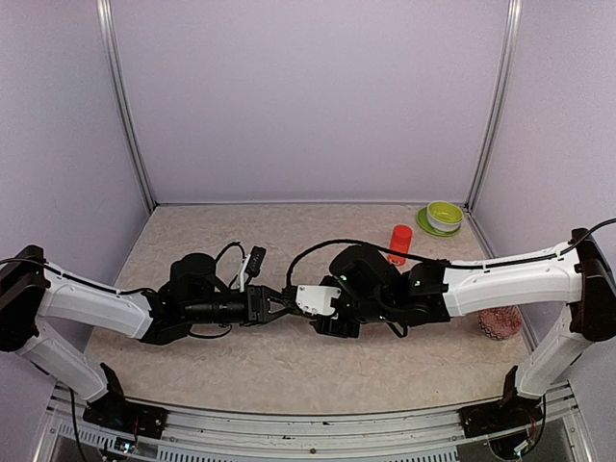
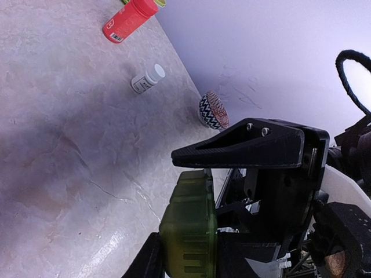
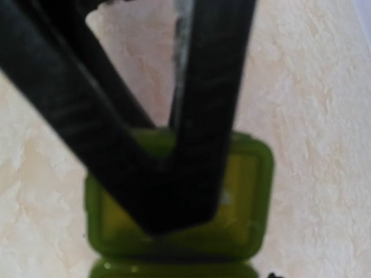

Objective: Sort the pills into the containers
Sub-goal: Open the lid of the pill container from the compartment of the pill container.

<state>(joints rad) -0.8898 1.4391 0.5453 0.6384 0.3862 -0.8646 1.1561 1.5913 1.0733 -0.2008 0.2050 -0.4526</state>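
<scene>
The containers (image 2: 188, 231), a dark-green strip of lidded boxes, sit between my left gripper's (image 2: 165, 208) jaws, which are part open well above the table. In the top view both grippers meet at mid-table: the left gripper (image 1: 279, 304) and the right gripper (image 1: 313, 299) are tip to tip, and the strip is hidden between them. In the right wrist view my right gripper (image 3: 174, 211) has its fingers part open, tips against one green lid (image 3: 249, 191). No pills are visible.
A red-orange bottle (image 1: 400, 243) stands behind the right arm and also shows in the left wrist view (image 2: 128, 20). A tiny clear bottle with a white cap (image 2: 147, 79) lies nearby. A zigzag-patterned cup (image 1: 500, 322) sits at the right, and a green bowl on a plate (image 1: 443, 217) at the back right.
</scene>
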